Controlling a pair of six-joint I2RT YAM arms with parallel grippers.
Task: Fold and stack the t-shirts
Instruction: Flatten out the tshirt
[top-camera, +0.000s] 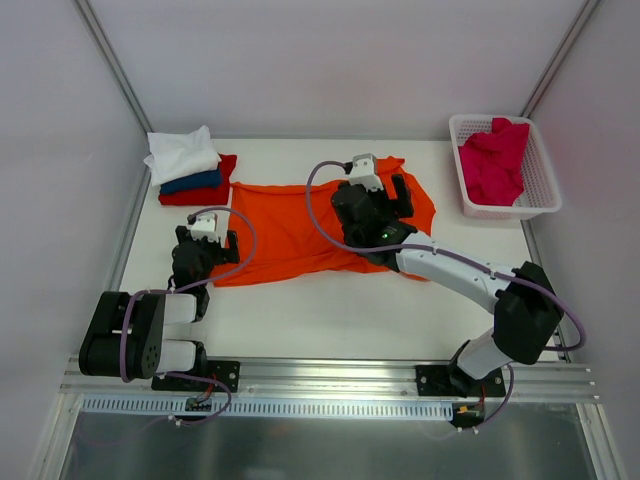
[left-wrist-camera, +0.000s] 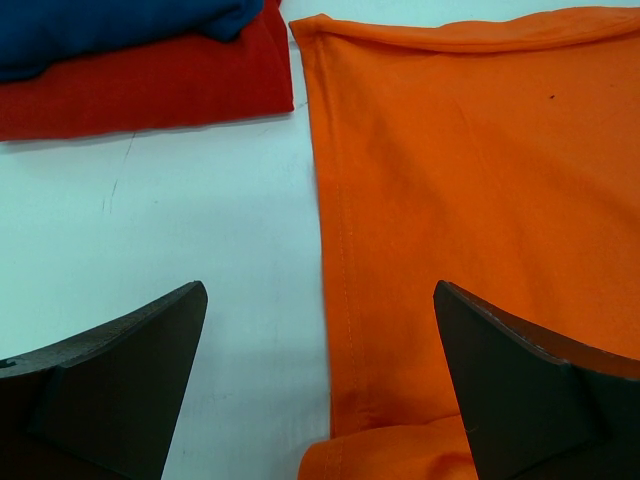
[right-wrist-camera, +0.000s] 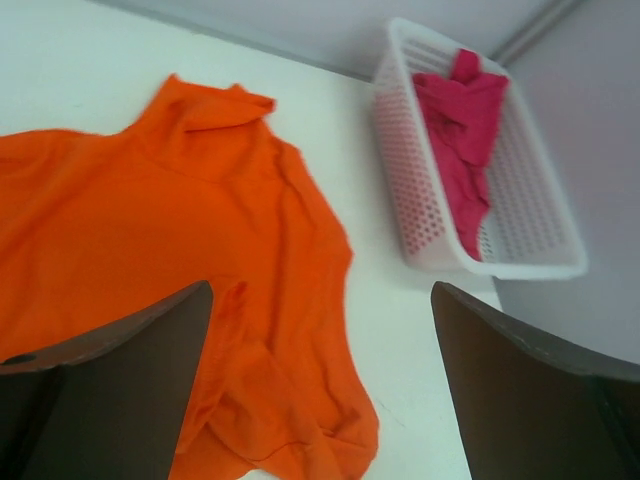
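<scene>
Both grippers have their jaws spread wide and hold nothing. The left gripper (top-camera: 207, 238) hangs just above the left edge of the orange t-shirt (top-camera: 290, 225), one finger over bare table (top-camera: 330, 310) and the other over cloth. The right gripper (top-camera: 388, 198) is poised over the right part of the same shirt.

That orange t-shirt is the biggest thing on the table. It lies spread across the middle, fairly flat on the left, where a stitched hem runs near to far. On the right it is rumpled, with a sleeve sticking out toward the far side and loose folds at the near right corner. It is not yet folded, so the step in hand looks like getting hold of it for the first fold. The next move probably calls for each gripper to drop onto an edge and pinch only cloth. The bunched right end likely needs smoothing first.

At the far right stands a white lattice basket (top-camera: 541, 206) with one pink t-shirt (top-camera: 493, 160) crumpled inside, part of it draped over the far rim. It waits its turn.

At the far left corner sits the finished stack, just beside the orange shirt's far left corner: a red t-shirt (top-camera: 226, 168) at the bottom, a blue t-shirt (top-camera: 195, 182) on it, and a white t-shirt (top-camera: 180, 152) on top.
</scene>
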